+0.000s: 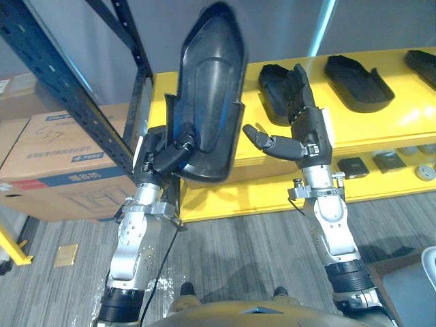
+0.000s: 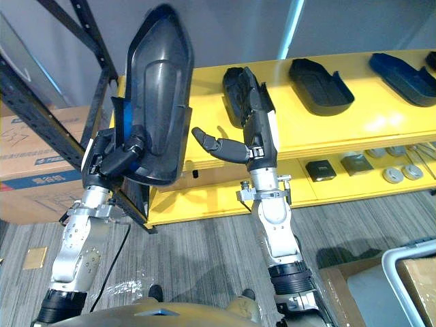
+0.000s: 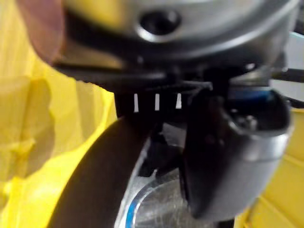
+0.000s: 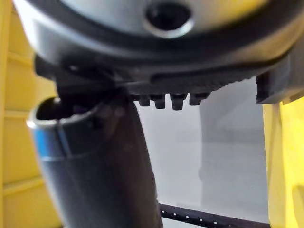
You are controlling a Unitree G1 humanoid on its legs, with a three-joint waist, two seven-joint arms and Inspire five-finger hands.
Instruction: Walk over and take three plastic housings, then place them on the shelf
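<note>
Left eye view: the left hand [image 1: 167, 153] clenches the lower end of a housing [image 1: 211, 88]. Its long axis stands upright, and the yellow shelf [image 1: 381, 129] lies just behind it.

Right eye view: the right hand [image 2: 255, 133] is released with fingers straight, beside the housing and not touching it.

Left wrist view: the thumb is clamped on the dark shell.

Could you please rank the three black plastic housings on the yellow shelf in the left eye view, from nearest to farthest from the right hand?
1. Leftmost black plastic housing, just behind the right hand.
2. Middle housing, farther right.
3. Third housing, at the view's right edge.
</note>
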